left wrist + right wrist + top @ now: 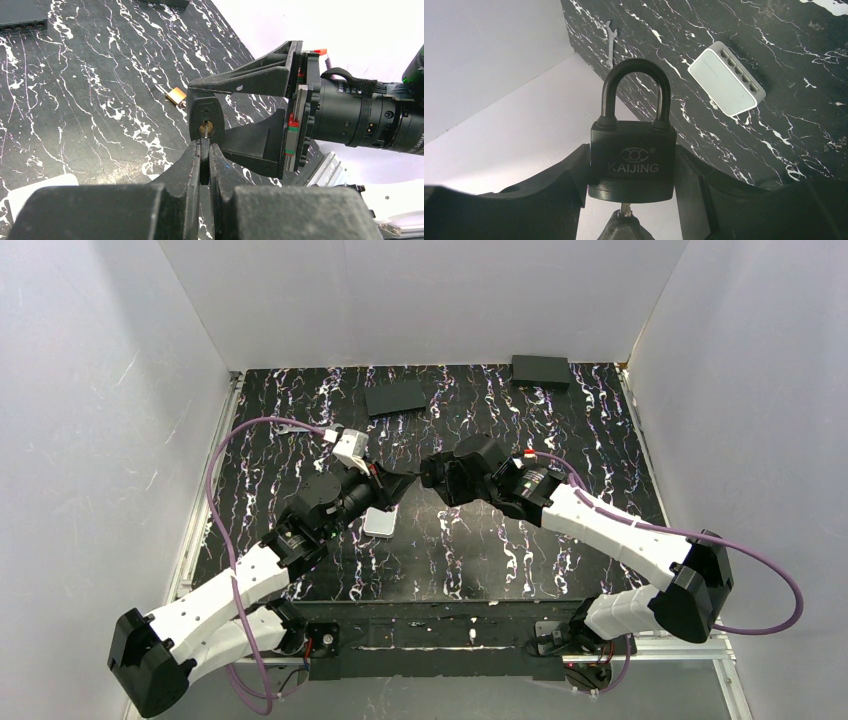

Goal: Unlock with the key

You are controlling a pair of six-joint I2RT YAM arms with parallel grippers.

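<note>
- The left jaws are clenched on the black head of the tiny brass-bladed key (205,131), whose blade is seated in the keyhole under the black padlock with the dark arched shackle (633,155).
- The right jaws are clamped on the padlock's body from both sides. It is held in the air, with both shackle legs seated.
- Turning is judged to be the step in hand. The key is best rotated about the blade's own axis, without sideways push, while the padlock is braced.
- Below the padlock, a white rectangular network switch (726,77) lies on the black, white-veined desk (500,560).
- Beyond the shackle, a silver flat wrench (610,42) lies near the desk's edge.
- Past the padlock, a small brass padlock (176,95) rests on the desk.
- White walls (420,300) enclose three sides.
</note>
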